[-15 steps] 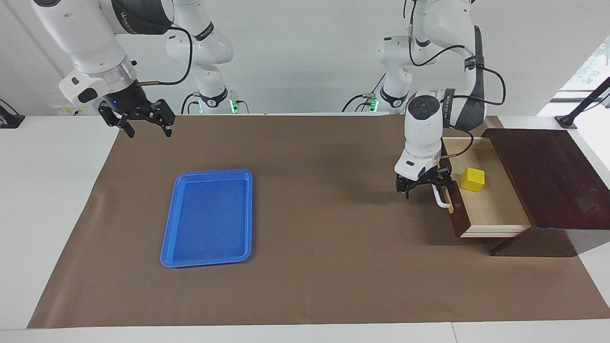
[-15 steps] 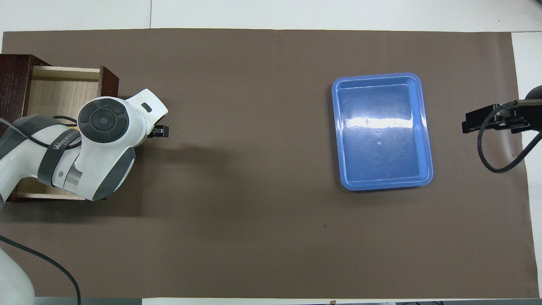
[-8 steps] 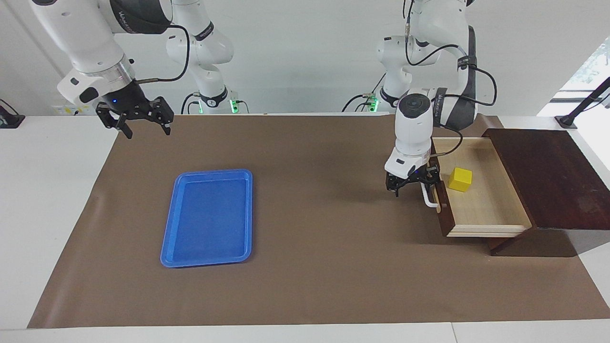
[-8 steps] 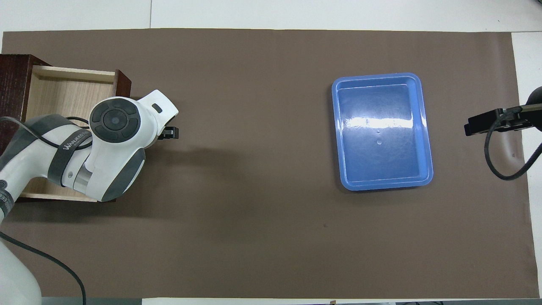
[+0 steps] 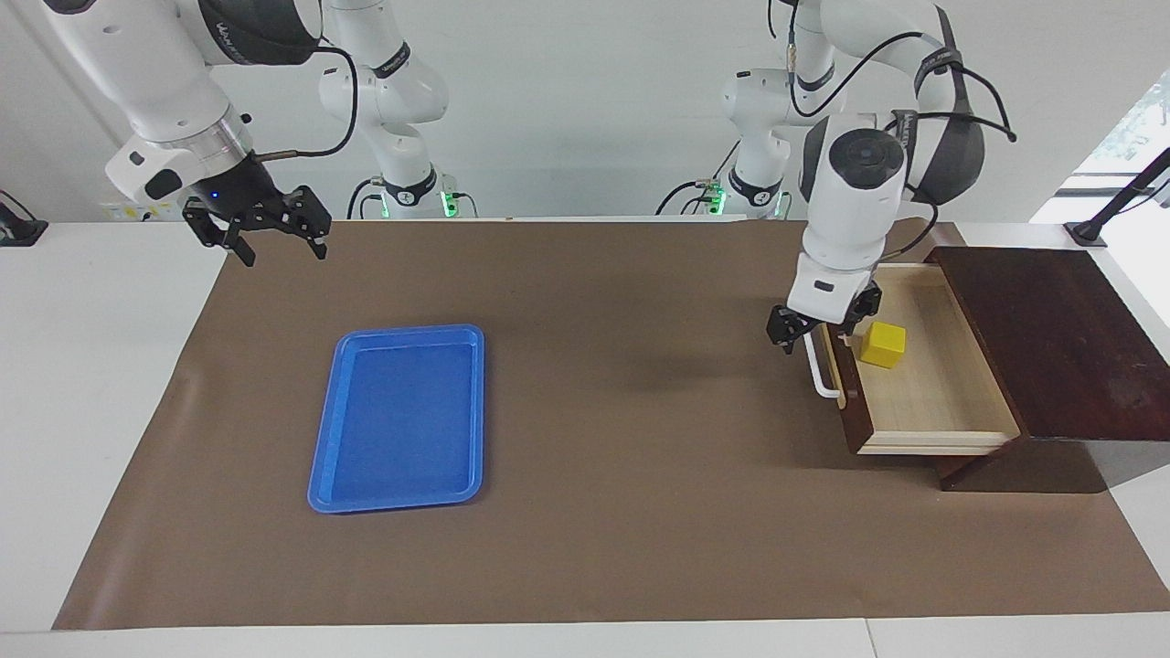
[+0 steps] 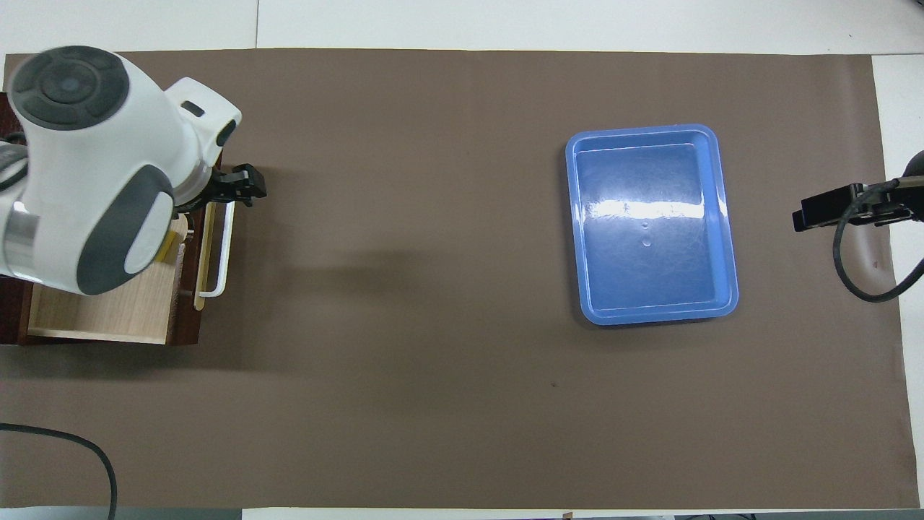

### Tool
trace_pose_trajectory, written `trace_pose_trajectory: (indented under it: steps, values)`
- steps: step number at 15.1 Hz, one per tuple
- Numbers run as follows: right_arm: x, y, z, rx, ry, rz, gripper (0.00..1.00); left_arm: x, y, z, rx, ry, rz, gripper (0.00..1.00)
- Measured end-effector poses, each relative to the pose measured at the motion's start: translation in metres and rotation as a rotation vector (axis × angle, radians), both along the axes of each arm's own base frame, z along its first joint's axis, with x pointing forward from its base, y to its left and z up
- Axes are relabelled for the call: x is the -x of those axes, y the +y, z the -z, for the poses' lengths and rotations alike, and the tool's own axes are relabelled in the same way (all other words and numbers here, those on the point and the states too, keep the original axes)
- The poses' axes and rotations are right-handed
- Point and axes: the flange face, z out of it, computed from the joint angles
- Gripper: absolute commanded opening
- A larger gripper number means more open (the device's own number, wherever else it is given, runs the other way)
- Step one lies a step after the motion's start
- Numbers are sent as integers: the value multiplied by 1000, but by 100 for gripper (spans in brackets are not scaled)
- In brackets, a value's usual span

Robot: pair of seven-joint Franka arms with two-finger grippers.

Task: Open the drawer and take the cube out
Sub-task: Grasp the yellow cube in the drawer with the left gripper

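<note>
Now the drawer [image 5: 923,384] is seen pulled out at the left arm's end of the worktop [image 5: 603,548], its dark front and white handle [image 5: 821,370] turned toward the middle, its long axis running from the robots' edge toward the opposite edge. Inside it, on the pale floor just beside the front panel and in the half nearer the robots, the cube [image 5: 883,344] is found. The left tool [image 5: 808,326] is raised over the handle's end away from the robots, empty, its fingers spread wide; the cube lies just past the front panel from it, deeper into the drawer. A short shift inward and a descent are judged to be required. Room is limited by the front panel on one side; the rest of the drawer floor is bare. The tray [image 5: 402,418] sits well apart toward the right arm's end. The right tool [image 5: 274,233] is held waiting, open and empty, above the middle of the worktop's edge at that end.
</note>
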Motion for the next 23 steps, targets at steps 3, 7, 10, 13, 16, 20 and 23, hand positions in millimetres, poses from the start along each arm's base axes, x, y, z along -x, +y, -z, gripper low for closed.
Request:
trace_pose_trajectory:
  steps: [3, 7, 10, 13, 16, 20, 23]
  values:
    - [1, 0, 0, -1, 1, 11, 100, -10, 62, -18, 39, -7, -263, 100]
    - [1, 2, 1, -1, 7, 58, 100, -17, 116, -9, 58, -36, -493, 100]
    - [3, 9, 8, -29, 30, 152, 100, -15, 139, 10, 57, -66, -644, 100]
    - [10, 16, 22, -65, 77, 262, 100, -6, 152, 29, 60, -95, -772, 100]
    - [16, 26, 43, -131, 148, 404, 100, 9, 153, 48, 62, -95, -813, 100]
    - [11, 42, 73, -264, 242, 621, 100, 14, 153, 55, 77, -127, -856, 100]
    - [-5, 68, 104, -347, 313, 759, 100, 14, 152, 68, 95, -165, -920, 55]
